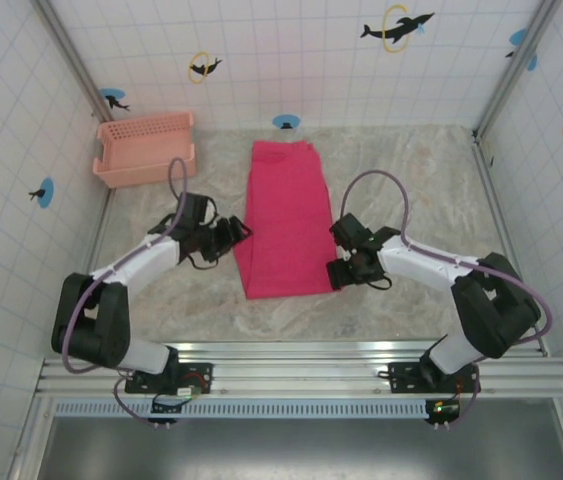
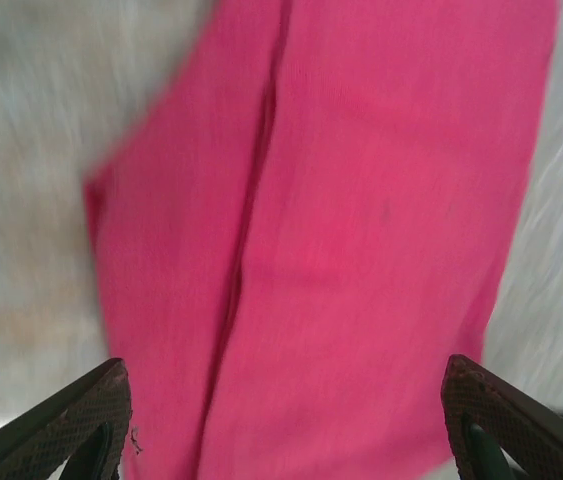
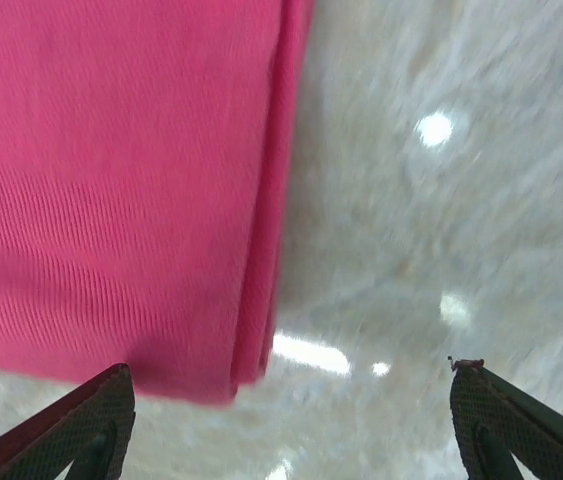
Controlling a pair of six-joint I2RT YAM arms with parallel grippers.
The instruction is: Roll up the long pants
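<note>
The pink long pants (image 1: 285, 215) lie folded lengthwise and flat in the middle of the marble table, stretching from the back toward the near edge. My left gripper (image 1: 233, 236) hovers at the pants' left edge, open, and its wrist view looks down on the pink cloth (image 2: 341, 250) with the fold seam between its spread fingers (image 2: 81, 415). My right gripper (image 1: 339, 262) sits open by the near right corner of the pants (image 3: 121, 190), with that corner between its fingertips (image 3: 491, 415). Neither gripper holds anything.
A pink plastic basket (image 1: 146, 148) stands at the back left of the table. Tiled walls enclose the table (image 1: 421, 190) on three sides. Bare marble lies to the right and left of the pants.
</note>
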